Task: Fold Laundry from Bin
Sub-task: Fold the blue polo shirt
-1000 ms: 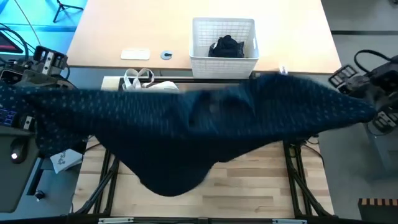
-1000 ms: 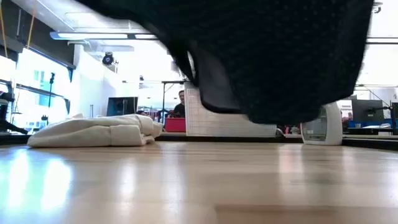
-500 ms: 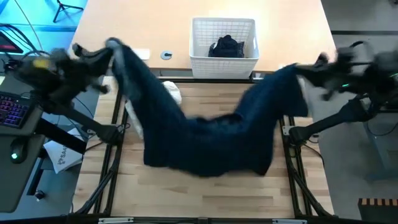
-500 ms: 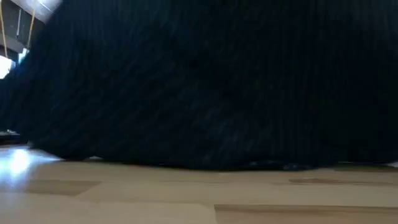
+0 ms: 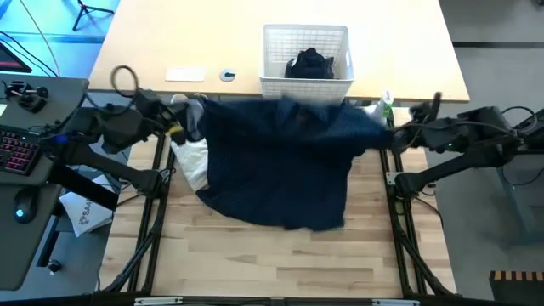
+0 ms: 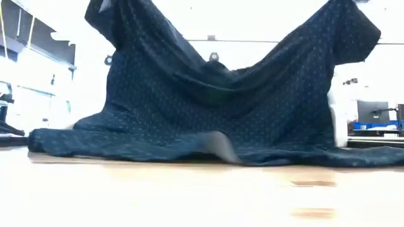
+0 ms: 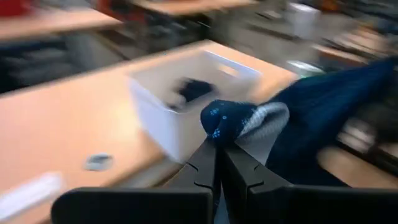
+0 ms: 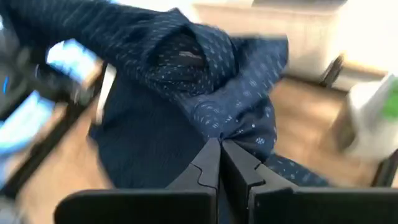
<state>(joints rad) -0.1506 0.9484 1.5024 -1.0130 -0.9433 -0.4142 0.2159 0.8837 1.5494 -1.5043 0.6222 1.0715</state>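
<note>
The navy shirt with tiny white dots [image 5: 280,166] is spread between my two grippers, and its lower part lies on the wooden table [image 5: 255,263]. My left gripper [image 5: 181,129] is shut on its left upper corner and my right gripper [image 5: 388,136] on its right upper corner. In the low view the shirt [image 6: 208,107] rises to both top corners and sags in the middle. The white lattice bin [image 5: 306,53] stands at the far side, behind the shirt, with a dark piece [image 5: 309,64] inside. My left gripper pinches a bunched corner of the shirt [image 7: 225,122] between its two fingers, the pale inner side showing. The fingers come almost level from the table's left. The cloth runs down from there to the table. My right gripper pinches a gathered bunch of the dotted cloth [image 8: 229,132] between its two fingers. It comes from the table's right, slanting down. The shirt falls away from the fingers in folds, its lower part on the table.
A cream-white cloth bag [image 5: 192,160] lies partly under the shirt's left side. A white card [image 5: 184,75] and a small round disc [image 5: 227,75] lie on the far tabletop left of the bin. A green-topped object [image 5: 386,104] stands near my right gripper.
Both grippers have come down and inward from wide, high places and have tipped over toward level. The shirt, held stretched high above the table a second ago, has swung down. Its lower part now lies on the table and its middle sags.
</note>
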